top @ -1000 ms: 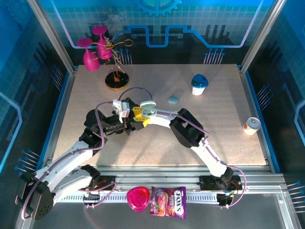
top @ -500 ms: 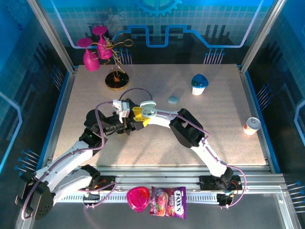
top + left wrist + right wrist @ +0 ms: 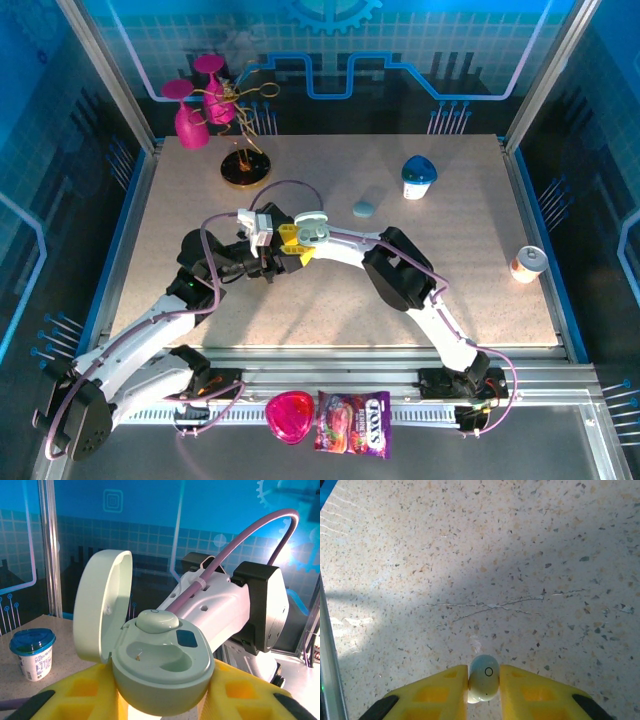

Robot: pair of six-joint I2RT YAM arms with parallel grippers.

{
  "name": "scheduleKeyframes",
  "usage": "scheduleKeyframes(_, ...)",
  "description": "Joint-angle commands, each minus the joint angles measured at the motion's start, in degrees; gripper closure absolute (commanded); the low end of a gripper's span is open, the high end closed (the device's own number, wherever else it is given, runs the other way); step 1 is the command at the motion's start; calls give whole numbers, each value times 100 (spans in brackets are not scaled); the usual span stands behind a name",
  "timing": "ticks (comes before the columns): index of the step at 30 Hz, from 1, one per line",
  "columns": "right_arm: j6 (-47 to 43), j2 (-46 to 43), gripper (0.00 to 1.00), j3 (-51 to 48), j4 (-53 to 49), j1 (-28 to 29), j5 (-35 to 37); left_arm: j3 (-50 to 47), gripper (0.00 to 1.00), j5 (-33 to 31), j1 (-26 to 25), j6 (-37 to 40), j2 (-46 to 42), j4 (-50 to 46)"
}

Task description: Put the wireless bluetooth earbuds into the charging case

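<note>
An earbud [image 3: 157, 621] apparently sits in the charging case [image 3: 162, 687].

The top camera looks down from above and behind the arms [image 3: 440, 325] onto the whole table [image 3: 480, 260]. The left wrist camera looks level, very near the charging case [image 3: 160, 680], which the top view shares. The right wrist camera faces down, close to the table

Looked like a robot lab test cell to me, not anyone's home. There were blue printed walls [image 3: 420, 50] with circuit and gear art, a metal frame [image 3: 117, 85] boxing in a speckled table [image 3: 480, 200], two arms [image 3: 140, 335] bolted to a rail [image 3: 330, 365], plus random props: pink glasses [image 3: 190, 120], candy bag [image 3: 353, 424], can [image 3: 527, 264].
</note>
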Motion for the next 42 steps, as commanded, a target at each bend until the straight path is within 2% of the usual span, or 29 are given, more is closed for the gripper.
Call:
scheduleKeyframes(1, -20, -222, 78, -42, -32, 43, 16, 119, 72, 86, -34, 71, 8, 153)
scheduleKeyframes(7, 38, -578, 77, -615, 200, -51, 119, 102, 71, 51, -35, 105, -27, 92)
scheduleKeyframes(19, 318, -2221, 77, -3156, 1171, -860, 424, 110, 72, -31, -33, 190, 169, 73)
scheduleKeyframes(23, 284, -2619, 75, -3733, 1276, -1128, 516, 153, 72, 1, -43, 143, 307, 202)
scheduleKeyframes(26, 165, -2648, 71, -3700, 1133, -1112, 556, 154, 72, -47, -47, 122, 336, 303)
scheduleKeyframes(31, 346, -2189, 66, -3146, 980, -837, 517, 154, 72, -52, -53, 36, 327, 422)
scheduleKeyframes(36, 770, -1737, 60, -2500, 408, -486, 800, 137, 72, -61, -53, 164, 197, 209)
scheduleKeyframes(42, 1139, -1723, 52, -2303, -2, -214, 1265, 76, 72, -70, -53, 186, 114, 191)
